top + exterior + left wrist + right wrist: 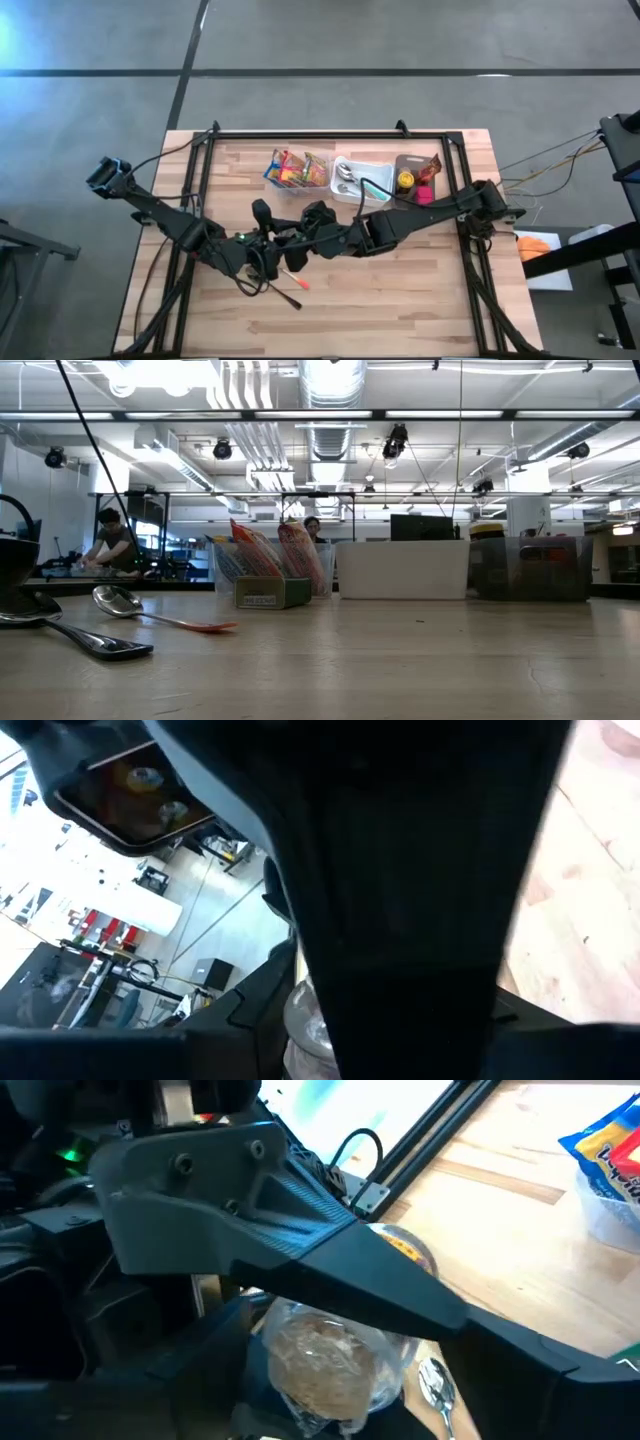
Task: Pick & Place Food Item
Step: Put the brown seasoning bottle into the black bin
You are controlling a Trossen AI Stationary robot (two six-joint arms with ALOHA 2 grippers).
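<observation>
Both arms meet over the middle of the wooden table [400, 300]. The left gripper [262, 245] and the right gripper [300, 240] crowd together there, and whether the left one's fingers grip or stand apart cannot be told, while the right one's stand apart. In the right wrist view a wrapped food item [325, 1355], brownish inside clear plastic, sits just beyond the dark arm parts, with a metal spoon [437, 1380] beside it. A spoon with an orange handle [150, 615] lies on the table near the grippers. At the far side stand a clear bin of snack packets [296, 172], a white cutlery tray [385, 172] and a dark tray [405, 160].
</observation>
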